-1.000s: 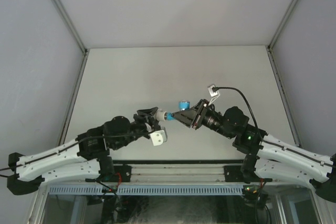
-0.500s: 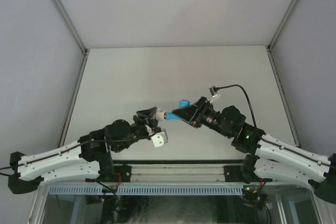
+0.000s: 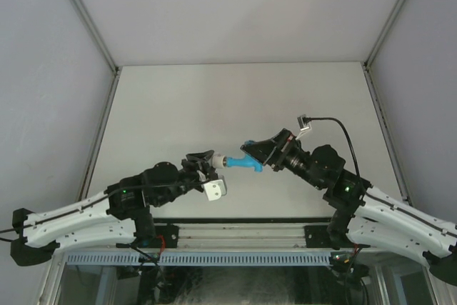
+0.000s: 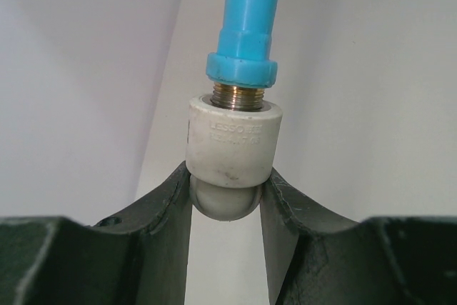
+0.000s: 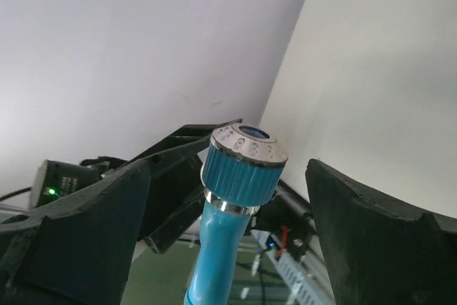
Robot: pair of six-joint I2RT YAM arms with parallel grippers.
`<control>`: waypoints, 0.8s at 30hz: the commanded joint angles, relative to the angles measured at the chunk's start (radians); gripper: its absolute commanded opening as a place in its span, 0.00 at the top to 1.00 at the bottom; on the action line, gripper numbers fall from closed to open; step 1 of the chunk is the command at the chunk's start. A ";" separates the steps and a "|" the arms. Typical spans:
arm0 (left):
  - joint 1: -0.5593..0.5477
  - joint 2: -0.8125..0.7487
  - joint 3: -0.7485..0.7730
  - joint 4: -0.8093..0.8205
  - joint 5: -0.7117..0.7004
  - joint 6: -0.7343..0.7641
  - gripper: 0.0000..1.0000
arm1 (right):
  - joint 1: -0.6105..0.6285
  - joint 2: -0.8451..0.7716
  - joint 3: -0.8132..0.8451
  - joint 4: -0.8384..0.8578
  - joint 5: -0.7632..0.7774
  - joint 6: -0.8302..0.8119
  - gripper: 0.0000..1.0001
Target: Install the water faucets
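Observation:
The blue water faucet [image 3: 243, 164] hangs above the table between the two arms, its brass-coloured threaded end [image 4: 239, 96] sunk into a white-grey pipe fitting [image 4: 230, 144]. My left gripper [image 4: 227, 183] is shut on the rounded back of that fitting [image 3: 218, 161], both fingers pressing its sides. My right gripper [image 5: 228, 169] stands open around the faucet's ribbed top handle [image 5: 243, 162], with clear gaps on both sides and neither finger [image 5: 93, 226] touching it. From above, the right gripper [image 3: 258, 153] sits just right of the faucet.
The white table [image 3: 235, 98] lies below, walled by pale enclosure panels with metal corner posts [image 3: 100, 69]. A metal rail [image 3: 235, 230] with the arm bases runs along the near edge. A cable loops over the right wrist [image 3: 321, 123].
The right gripper has opened and let go of the faucet, and its wrist has rolled and drawn back slightly. The faucet stays in the fitting, turned from before. The left gripper keeps its hold.

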 commanded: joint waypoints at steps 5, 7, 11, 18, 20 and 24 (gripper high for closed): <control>0.078 -0.029 0.113 -0.079 0.186 -0.100 1.00 | -0.020 -0.089 0.012 0.021 -0.096 -0.546 0.08; 0.088 -0.020 0.130 -0.100 0.205 -0.110 1.00 | -0.023 -0.110 0.008 0.028 -0.142 -0.625 0.07; 0.142 -0.003 0.167 -0.171 0.291 -0.132 1.00 | -0.026 -0.186 -0.016 -0.011 -0.202 -0.990 0.08; 0.251 0.037 0.231 -0.312 0.539 -0.155 1.00 | 0.006 -0.288 -0.064 -0.210 -0.458 -1.808 0.12; 0.262 0.049 0.244 -0.334 0.570 -0.163 1.00 | 0.034 -0.283 -0.063 -0.214 -0.436 -1.891 0.12; 0.268 0.050 0.248 -0.348 0.596 -0.159 1.00 | 0.080 -0.272 -0.042 -0.228 -0.371 -2.050 0.12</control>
